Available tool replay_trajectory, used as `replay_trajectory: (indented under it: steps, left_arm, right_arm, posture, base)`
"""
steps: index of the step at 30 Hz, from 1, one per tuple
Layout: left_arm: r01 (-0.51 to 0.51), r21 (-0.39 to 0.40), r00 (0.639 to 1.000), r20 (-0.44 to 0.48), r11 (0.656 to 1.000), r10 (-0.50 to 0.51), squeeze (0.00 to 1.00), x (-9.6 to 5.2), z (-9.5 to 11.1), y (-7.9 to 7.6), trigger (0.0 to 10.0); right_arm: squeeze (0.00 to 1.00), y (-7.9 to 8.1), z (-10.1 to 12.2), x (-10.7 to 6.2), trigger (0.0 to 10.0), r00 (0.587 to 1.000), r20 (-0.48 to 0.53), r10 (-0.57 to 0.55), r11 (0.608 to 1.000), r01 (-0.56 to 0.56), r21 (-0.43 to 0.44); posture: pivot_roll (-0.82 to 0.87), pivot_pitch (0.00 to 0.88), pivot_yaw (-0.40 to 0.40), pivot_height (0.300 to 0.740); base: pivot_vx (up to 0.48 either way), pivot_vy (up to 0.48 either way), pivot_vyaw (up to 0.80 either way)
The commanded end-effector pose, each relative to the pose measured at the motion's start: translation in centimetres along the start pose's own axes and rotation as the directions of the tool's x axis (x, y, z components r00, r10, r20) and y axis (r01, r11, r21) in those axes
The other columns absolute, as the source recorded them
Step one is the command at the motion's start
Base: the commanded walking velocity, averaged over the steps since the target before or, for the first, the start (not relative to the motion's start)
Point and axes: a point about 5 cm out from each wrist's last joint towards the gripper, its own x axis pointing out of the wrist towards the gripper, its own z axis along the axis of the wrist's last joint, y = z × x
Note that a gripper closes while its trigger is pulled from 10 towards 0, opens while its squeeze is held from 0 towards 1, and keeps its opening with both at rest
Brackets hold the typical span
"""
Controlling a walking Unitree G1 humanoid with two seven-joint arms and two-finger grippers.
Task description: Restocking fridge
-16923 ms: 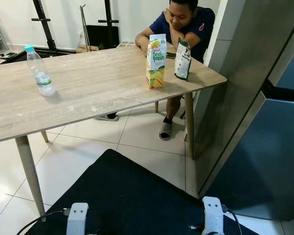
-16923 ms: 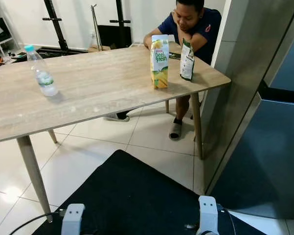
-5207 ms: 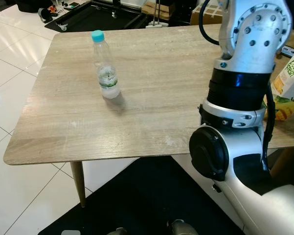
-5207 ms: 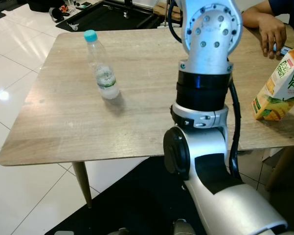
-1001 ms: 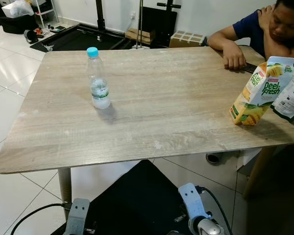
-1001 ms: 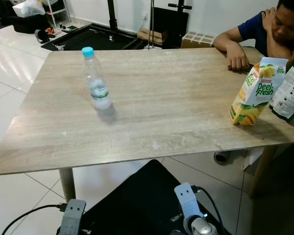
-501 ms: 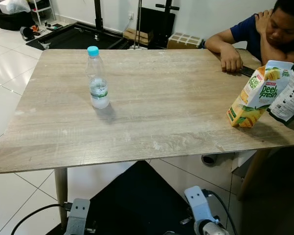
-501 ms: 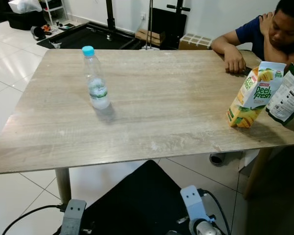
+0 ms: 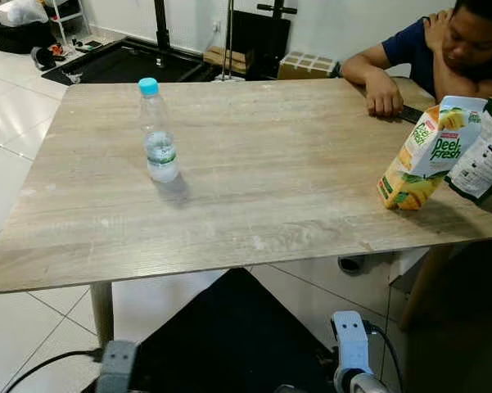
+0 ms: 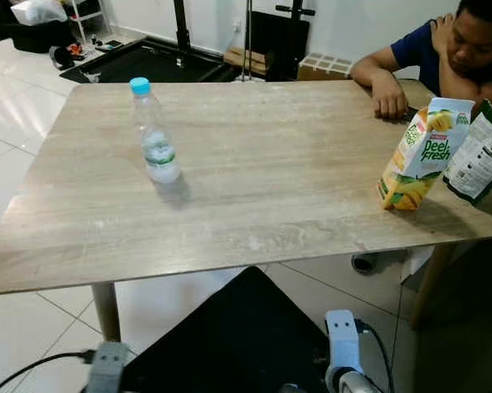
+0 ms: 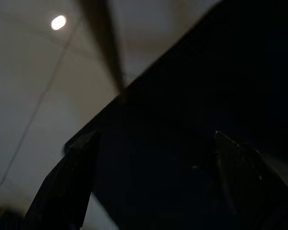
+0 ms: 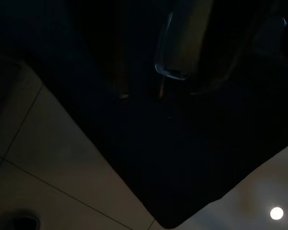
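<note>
A clear water bottle [image 9: 158,135] with a blue cap stands upright on the left part of the wooden table [image 9: 262,205]. A yellow and green juice carton [image 9: 426,154] stands near the table's right edge. Right beside it is a green and white pouch [image 9: 483,160]. Both arms hang low below the table's front edge, the left arm [image 9: 119,368] and the right arm [image 9: 352,352]. In the left wrist view my left gripper [image 11: 153,182] is open, empty, over the black mat [image 11: 182,96]. The right wrist view is very dark, with mat and floor tiles.
A person [image 9: 442,49] sits at the far right corner, one hand [image 9: 385,102] resting on the table next to a phone. A black mat [image 9: 229,336] lies on the white tiled floor under me. Stands and boxes [image 9: 307,64] line the back wall.
The camera has shifted slightly. The bottle, carton and pouch stand where they were. The right arm, raised before the camera five seconds ago, hangs low.
</note>
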Motion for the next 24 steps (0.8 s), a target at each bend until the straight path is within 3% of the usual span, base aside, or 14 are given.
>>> replay_trajectory:
  steps: [1,3,6,8,12,16,20,24]
  left_arm:
    - [0.006,0.013,0.998,-0.066,1.0,-0.006,0.0,-0.6,-1.6,0.0,10.0]
    - [0.029,0.027,0.998,-0.06,0.999,-0.027,0.0,-0.6,-1.5,-0.3,10.0]
    - [0.033,-0.054,0.999,-0.032,0.998,-0.034,0.0,-0.3,-0.9,-0.8,10.0]
    - [0.039,-0.054,0.998,-0.038,0.998,-0.041,0.0,-0.2,-0.7,-0.9,10.0]
    - [0.089,-0.024,0.995,-0.043,0.996,-0.09,0.0,0.1,-0.3,-1.8,10.0]
    - [0.083,-0.058,0.995,-0.046,0.995,-0.086,0.0,0.3,0.0,-2.3,10.0]
    - [0.092,-0.049,0.994,-0.051,0.995,-0.094,0.0,0.6,0.4,-2.4,10.0]
    - [0.128,-0.017,0.989,-0.067,0.992,-0.129,0.0,0.7,0.5,-2.6,10.0]
  right_arm:
    - [0.0,-0.7,-0.3,-0.1,10.0,0.999,-0.024,-0.043,0.999,0.043,0.023]
    - [0.0,-0.5,-0.6,-0.2,10.0,0.999,-0.034,-0.031,0.998,0.033,0.049]
    - [0.0,0.4,-1.5,-0.3,10.0,0.997,-0.078,0.015,1.0,-0.016,-0.013]
    - [0.0,0.8,-1.4,-0.3,10.0,0.997,-0.061,0.037,0.999,-0.038,-0.013]
    - [0.0,1.0,-0.7,-0.1,10.0,1.0,0.001,0.03,0.997,-0.03,0.068]
    - [0.0,1.2,-1.1,-0.2,10.0,0.998,-0.033,0.058,0.998,-0.058,0.004]
    - [0.0,0.9,-1.5,-0.3,10.0,0.997,-0.063,0.033,0.999,-0.033,0.002]
    - [0.0,0.9,-1.1,-0.2,10.0,0.998,-0.045,0.04,0.998,-0.038,0.053]
  posture:
    - [-0.08,0.096,-0.035,0.713]
    - [-0.08,0.096,-0.035,0.713]
    - [-0.07,0.095,-0.049,0.713]
    - [-0.08,0.094,-0.031,0.713]
    - [-0.09,0.097,-0.031,0.713]
    - [-0.09,0.079,-0.04,0.713]
    - [-0.09,0.085,-0.039,0.723]
    - [-0.1,0.087,-0.025,0.74]
  base:
    - [0.0,0.0,0.0]
    - [0.0,0.0,0.0]
    - [0.0,0.0,0.0]
    - [0.0,0.0,0.0]
    - [0.0,0.0,0.0]
    - [0.0,0.0,0.0]
    - [0.0,0.0,0.0]
    - [0.0,0.0,0.0]
